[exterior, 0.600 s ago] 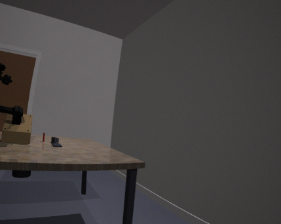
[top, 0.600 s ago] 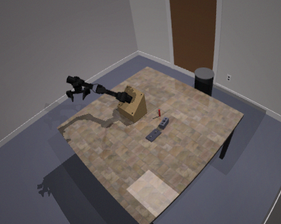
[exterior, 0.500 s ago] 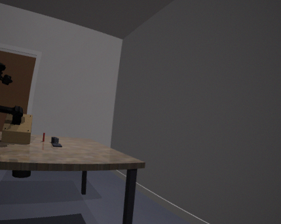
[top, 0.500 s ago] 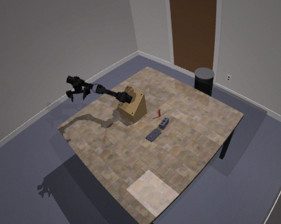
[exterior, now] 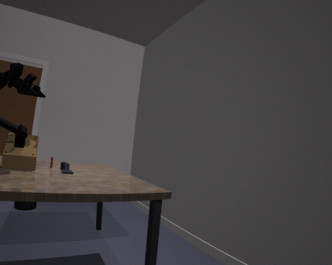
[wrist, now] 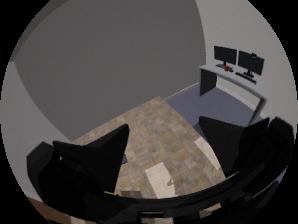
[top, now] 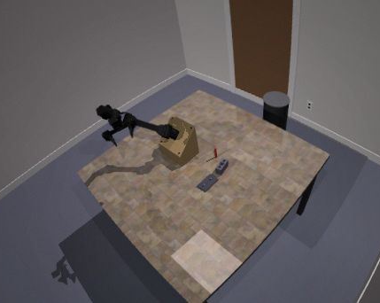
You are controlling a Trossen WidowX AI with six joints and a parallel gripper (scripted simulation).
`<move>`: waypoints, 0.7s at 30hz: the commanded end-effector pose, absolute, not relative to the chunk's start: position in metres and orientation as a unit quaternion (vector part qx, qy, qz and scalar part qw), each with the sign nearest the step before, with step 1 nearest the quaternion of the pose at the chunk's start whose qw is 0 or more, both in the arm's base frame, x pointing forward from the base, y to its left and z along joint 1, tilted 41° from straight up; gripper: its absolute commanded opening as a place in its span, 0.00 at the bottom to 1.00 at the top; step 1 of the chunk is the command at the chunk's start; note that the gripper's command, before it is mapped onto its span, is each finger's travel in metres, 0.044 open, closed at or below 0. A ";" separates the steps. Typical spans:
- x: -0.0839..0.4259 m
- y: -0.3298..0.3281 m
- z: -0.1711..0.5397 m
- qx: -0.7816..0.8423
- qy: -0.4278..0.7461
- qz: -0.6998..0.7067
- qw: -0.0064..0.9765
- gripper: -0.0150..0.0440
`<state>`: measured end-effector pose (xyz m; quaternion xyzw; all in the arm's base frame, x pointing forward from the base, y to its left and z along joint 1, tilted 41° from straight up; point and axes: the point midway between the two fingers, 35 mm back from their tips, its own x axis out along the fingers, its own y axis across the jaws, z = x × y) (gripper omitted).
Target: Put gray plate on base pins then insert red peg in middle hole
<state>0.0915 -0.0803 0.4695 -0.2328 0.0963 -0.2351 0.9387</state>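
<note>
The gray plate (top: 221, 167) (exterior: 65, 166) is a thick block with dark holes in its top. It sits on the table beside the base, not on it. The base (top: 207, 182) (exterior: 67, 171) is a flat dark gray piece with two small pins. The red peg (top: 215, 153) (exterior: 52, 162) stands upright behind the plate. My gripper (top: 124, 141) (wrist: 165, 124) is open and empty, raised high and well away from these parts. In the wrist view, a small dark gray piece shows beside the left finger; I cannot tell which one.
The arm is mounted on a tan wedge-shaped block (top: 189, 148) (exterior: 19, 162) on the table (top: 165, 213) (exterior: 105, 186). A light square patch (top: 206, 261) lies near the table's front corner. A dark bin (top: 275, 111) stands beyond the table. A desk with monitors (wrist: 225, 55) stands farther off.
</note>
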 end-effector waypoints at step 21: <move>0.360 0.036 0.202 0.129 0.398 -0.340 0.842 1.00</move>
